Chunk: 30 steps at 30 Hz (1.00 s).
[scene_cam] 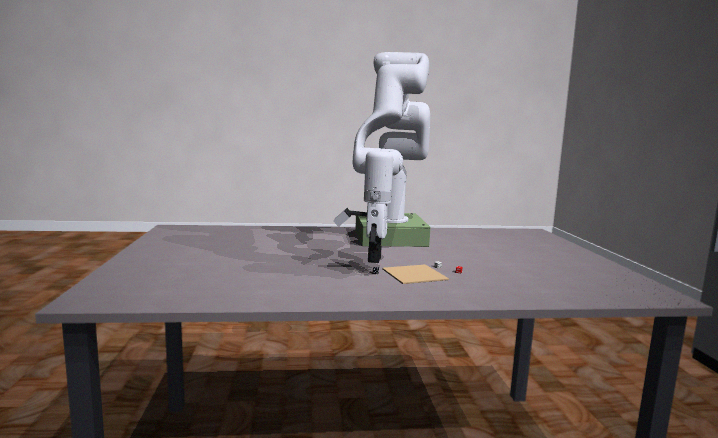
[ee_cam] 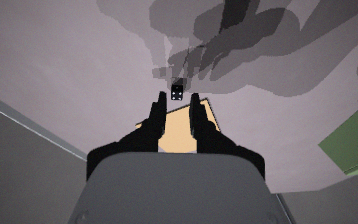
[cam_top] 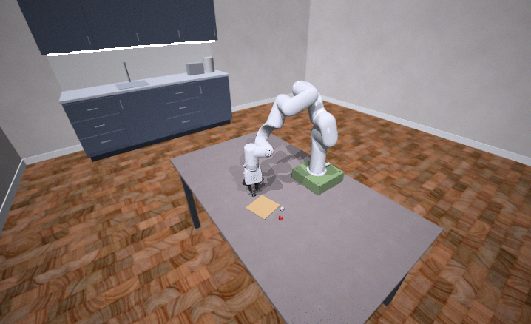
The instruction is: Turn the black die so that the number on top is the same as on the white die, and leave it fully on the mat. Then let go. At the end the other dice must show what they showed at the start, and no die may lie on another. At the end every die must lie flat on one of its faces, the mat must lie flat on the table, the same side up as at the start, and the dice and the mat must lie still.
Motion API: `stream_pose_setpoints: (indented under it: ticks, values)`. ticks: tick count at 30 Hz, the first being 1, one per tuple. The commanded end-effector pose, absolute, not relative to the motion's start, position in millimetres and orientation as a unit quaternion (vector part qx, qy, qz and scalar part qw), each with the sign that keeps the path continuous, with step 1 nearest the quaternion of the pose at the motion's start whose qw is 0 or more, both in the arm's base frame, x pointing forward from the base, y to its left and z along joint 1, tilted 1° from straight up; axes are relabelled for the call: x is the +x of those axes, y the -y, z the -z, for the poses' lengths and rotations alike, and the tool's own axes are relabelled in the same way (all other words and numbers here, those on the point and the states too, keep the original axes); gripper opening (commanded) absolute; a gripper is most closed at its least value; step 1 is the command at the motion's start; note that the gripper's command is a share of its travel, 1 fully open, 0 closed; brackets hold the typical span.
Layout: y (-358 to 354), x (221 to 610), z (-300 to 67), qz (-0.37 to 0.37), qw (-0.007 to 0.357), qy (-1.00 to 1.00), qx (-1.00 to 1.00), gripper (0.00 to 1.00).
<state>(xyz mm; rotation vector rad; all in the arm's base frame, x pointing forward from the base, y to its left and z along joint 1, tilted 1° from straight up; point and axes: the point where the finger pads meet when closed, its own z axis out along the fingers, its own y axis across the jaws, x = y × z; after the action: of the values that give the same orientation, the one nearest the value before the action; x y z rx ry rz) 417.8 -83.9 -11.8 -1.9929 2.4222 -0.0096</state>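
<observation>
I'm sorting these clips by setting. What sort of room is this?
Most likely a kitchen used as a robot workspace: dark cabinets under a counter with a sink, wall cupboards above, a wood-patterned floor, and a grey table carrying the arm.

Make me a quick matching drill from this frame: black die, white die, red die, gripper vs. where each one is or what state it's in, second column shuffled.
Column 1:
1. black die
2. white die
3. red die
4. gripper

Column 2:
A. on the table beside the mat's corner, nearest the mat on that side
B. fingers part open, holding nothing, low over the table
C. on the table off the mat, just ahead of the fingertips
D. on the table, a little farther from the mat than its pale neighbour

Pairs: 1-C, 2-A, 3-D, 4-B
</observation>
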Motion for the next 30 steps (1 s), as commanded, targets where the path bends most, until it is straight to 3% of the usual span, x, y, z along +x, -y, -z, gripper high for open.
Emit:
stream_pose_setpoints:
  ticks: [1,30]
  values:
    - [84.1,419.4,15.8,0.004,0.004,-0.772,-0.635,0.31]
    - [84.1,419.5,25.1,0.004,0.004,-0.772,-0.635,0.31]
